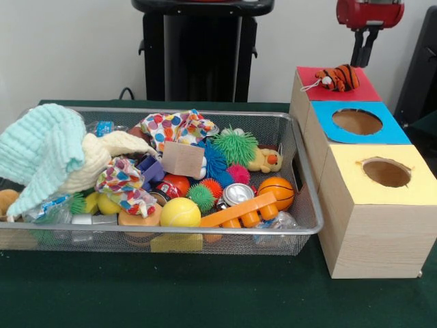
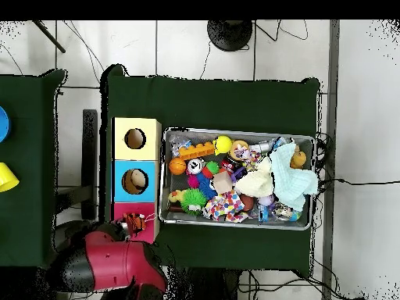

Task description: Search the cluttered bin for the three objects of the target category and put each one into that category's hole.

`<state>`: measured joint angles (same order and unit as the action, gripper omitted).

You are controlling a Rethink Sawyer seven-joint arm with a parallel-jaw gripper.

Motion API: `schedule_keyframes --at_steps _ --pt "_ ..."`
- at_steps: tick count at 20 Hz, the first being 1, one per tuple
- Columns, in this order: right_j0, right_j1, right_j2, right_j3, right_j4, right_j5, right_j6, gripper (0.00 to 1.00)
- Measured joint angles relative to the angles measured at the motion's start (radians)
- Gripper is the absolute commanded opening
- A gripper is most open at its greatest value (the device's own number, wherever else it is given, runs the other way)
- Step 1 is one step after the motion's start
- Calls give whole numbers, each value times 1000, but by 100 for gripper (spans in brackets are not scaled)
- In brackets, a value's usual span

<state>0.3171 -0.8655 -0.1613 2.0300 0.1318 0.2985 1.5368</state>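
Here the striped tiger plush (image 1: 338, 78) lies on the red top of the box (image 1: 365, 91) at the upper right of the front view, covering most of the place where that box's hole would show; whether it sits in the hole or merely over it cannot be told. Directly above it hangs the pincer (image 1: 364, 55), its two dark fingers pointing down, close together and holding nothing, clear of the tiger. In the overhead view the red arm (image 2: 109, 262) fills the lower left, beside the same red-topped box (image 2: 134, 221).

The blue-topped box (image 1: 389, 133) and the yellow-topped box (image 1: 372, 195) stand in a row with it, nearer the camera, their round holes uncovered.

The wire mesh bin (image 1: 308, 205) takes up the left and centre of the front view on the green tabletop (image 1: 205, 294). The yellow duck plush (image 1: 265, 160) lies toward the bin's upper right, just beside a green spiky ball (image 1: 234, 145). A pale mint cloth (image 1: 41, 154) is heaped at the bin's left end, and a tan furry shape (image 1: 7, 200) shows at the far left edge. An orange basketball (image 1: 276, 191) and a yellow ball (image 1: 180, 213) lie near the front rim.
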Motion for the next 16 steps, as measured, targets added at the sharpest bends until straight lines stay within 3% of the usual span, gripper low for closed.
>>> schedule_keyframes --at_steps 8,16 --pt "-100 -4 71 44 0 -76 0 0" --pt "-136 -9 89 84 -14 -88 0 0"
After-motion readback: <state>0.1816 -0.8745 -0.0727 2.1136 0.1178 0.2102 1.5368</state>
